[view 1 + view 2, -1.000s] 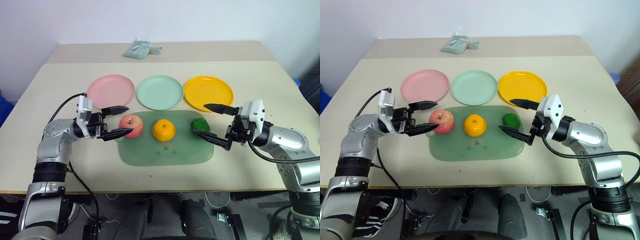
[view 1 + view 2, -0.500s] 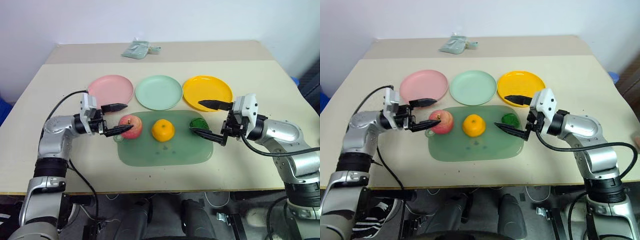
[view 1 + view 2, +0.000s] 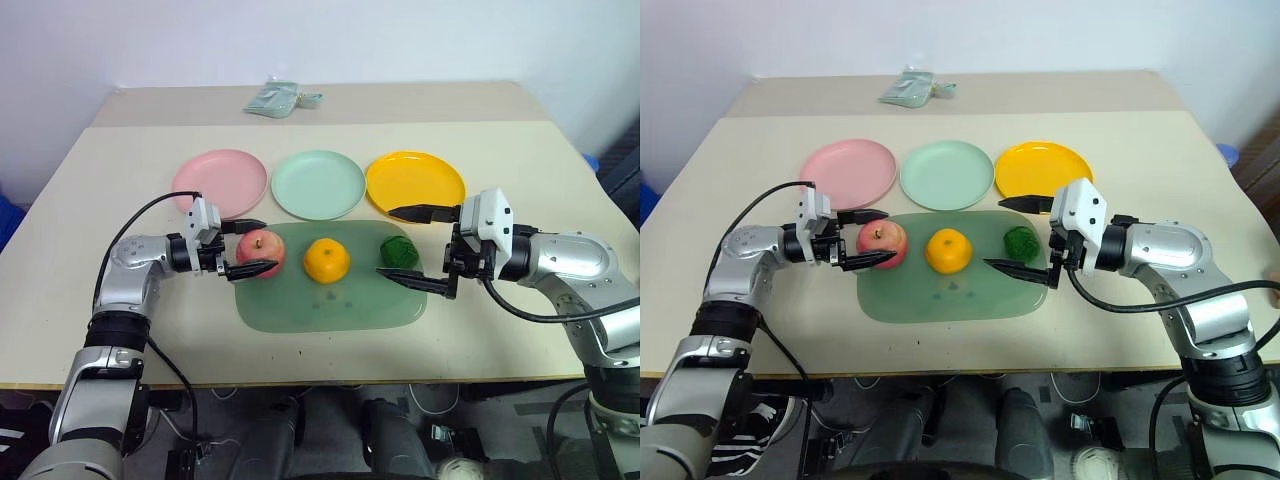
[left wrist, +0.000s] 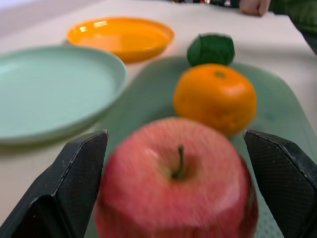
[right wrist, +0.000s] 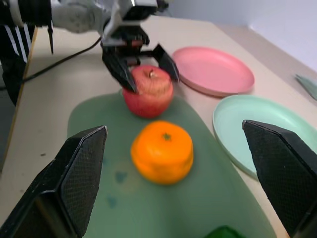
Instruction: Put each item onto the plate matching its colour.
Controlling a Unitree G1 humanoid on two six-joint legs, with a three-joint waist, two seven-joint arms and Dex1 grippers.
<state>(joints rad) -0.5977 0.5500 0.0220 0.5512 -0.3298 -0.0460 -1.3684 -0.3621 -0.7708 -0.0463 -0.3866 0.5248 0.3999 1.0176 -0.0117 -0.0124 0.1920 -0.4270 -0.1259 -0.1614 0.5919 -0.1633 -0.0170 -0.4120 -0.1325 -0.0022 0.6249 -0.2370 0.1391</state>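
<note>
A red-pink apple (image 3: pixel 262 252), an orange citrus fruit (image 3: pixel 327 260) and a dark green knobbly ball (image 3: pixel 398 250) lie in a row on a pale green mat (image 3: pixel 330 300). Behind the mat stand a pink plate (image 3: pixel 221 178), a mint green plate (image 3: pixel 318 184) and a yellow-orange plate (image 3: pixel 415 183). My left gripper (image 3: pixel 268 246) is open, one finger on each side of the apple (image 4: pixel 176 193). My right gripper (image 3: pixel 385 243) is open at the mat's right end, its fingers framing the green ball from above. The right wrist view shows the citrus fruit (image 5: pixel 162 151) ahead.
A pale green packet (image 3: pixel 283 98) lies at the table's far edge. A person's hand (image 4: pixel 255 6) rests at the table's edge on my right. Bare tabletop (image 3: pixel 520 330) lies around the mat and plates.
My left gripper has moved in toward the apple and now straddles it. My right gripper has shifted left over the green ball. Both stay open, and the items have not moved.
</note>
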